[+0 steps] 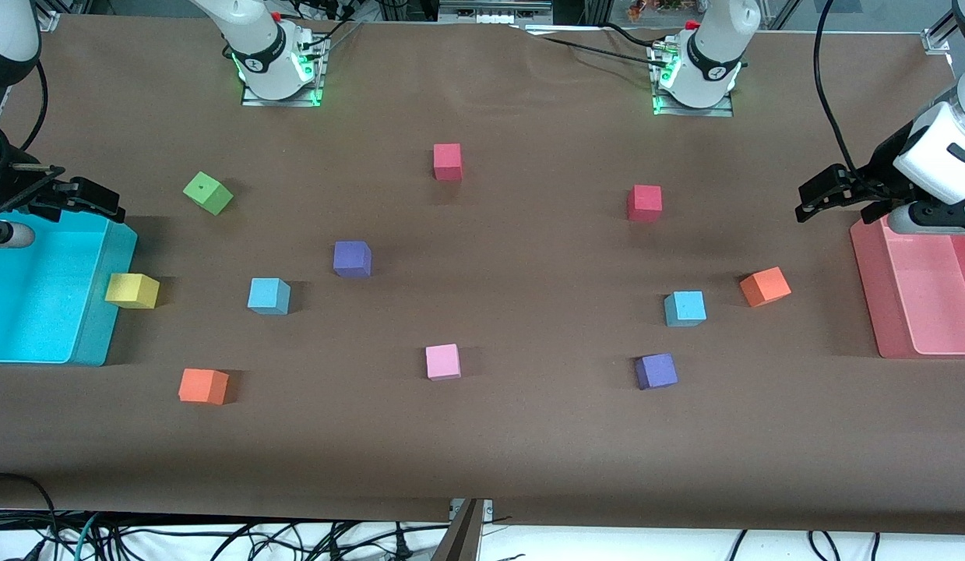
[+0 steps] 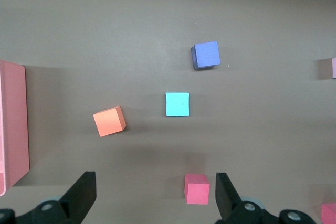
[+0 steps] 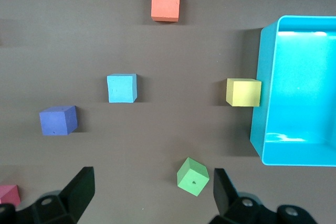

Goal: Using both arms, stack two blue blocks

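Nearest to the front camera: a small orange foam cube (image 1: 202,386), a small pink foam cube (image 1: 442,361) and a small purple foam cube (image 1: 656,371), all alone on the brown table (image 1: 482,452).

A bit farther up: the two small sky-blue foam blocks. One sky-blue block (image 1: 269,296) toward the right arm's end of the table, between a small yellow foam cube (image 1: 132,291) and another purple cube (image 1: 352,259). The other sky-blue block (image 1: 685,308) toward the left arm's end, just beside a second orange cube (image 1: 765,286). Well apart from each other, both flat on the table, nothing touching them.

At the ends: a big cyan plastic bin (image 1: 93,327) and a pink plastic tray (image 1: 871,288).

Farther still: a tilted green foam cube (image 1: 208,192) and two red foam cubes (image 1: 447,161) (image 1: 644,202).

Up in the air: the right gripper (image 1: 89,199) over the cyan bin's edge, fingers wide open, holding nothing. The left gripper (image 1: 821,195) over the table just beside the pink tray, fingers wide open too, also holding nothing.

Looks like the very start, nothing picked up yet. Next, probably: reach each arm down over its own sky-blue block, fingers on two flat sides, squeeze gently, lift. Then bring one block over the other and set it straight on top. Careful near the orange cube, so close to the left arm's block.
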